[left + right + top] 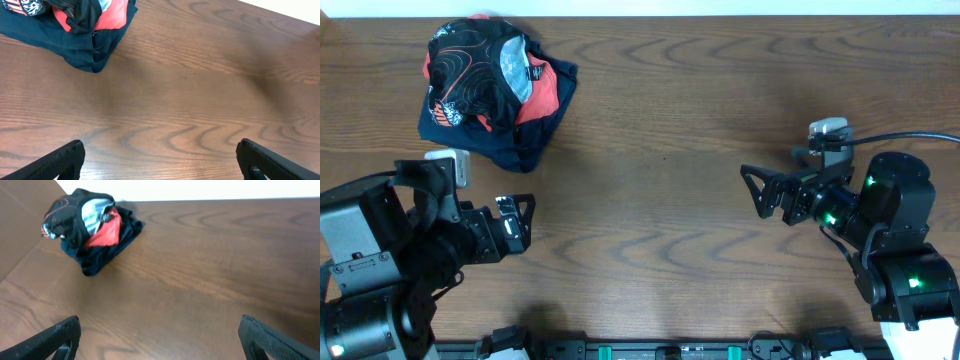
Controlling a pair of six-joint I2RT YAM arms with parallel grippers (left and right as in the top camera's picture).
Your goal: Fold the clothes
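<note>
Clothes (470,55): a black jersey with thin orange contour lines, crumpled and unfolded on top of a small heap (505,105) in the upper left of the overhead frame, near the far edge of the desk (670,90). The brown wood-grain desk fills nearly all of each view.

Left arm (370,270): dark, in the lower left of the overhead frame.

Right arm (900,230): dark, with green lights (872,182) lit, in the lower right. Both arms are well apart from the heap and from one another.

Navy garment (515,150): bottom layer of the heap, its edge reaching furthest toward the lower right. The left wrist view shows it in the upper left corner, lying on the wood.

Coral-red garment (548,88): bunched between the navy layer and the jersey, showing on the right side of the heap. A pale blue patch (517,72) shows among the folds at the top.

Left pincer (525,223): jaws spread wide with nothing between them, pointing right over bare wood below the heap.

Right pincer (756,192): jaws likewise spread wide and empty, pointing left over the bare middle right of the desk.

In each wrist view the two dark fingers (62,160) stand at the lower corners with bare desk between them. The right wrist view has the heap in its upper left.
</note>
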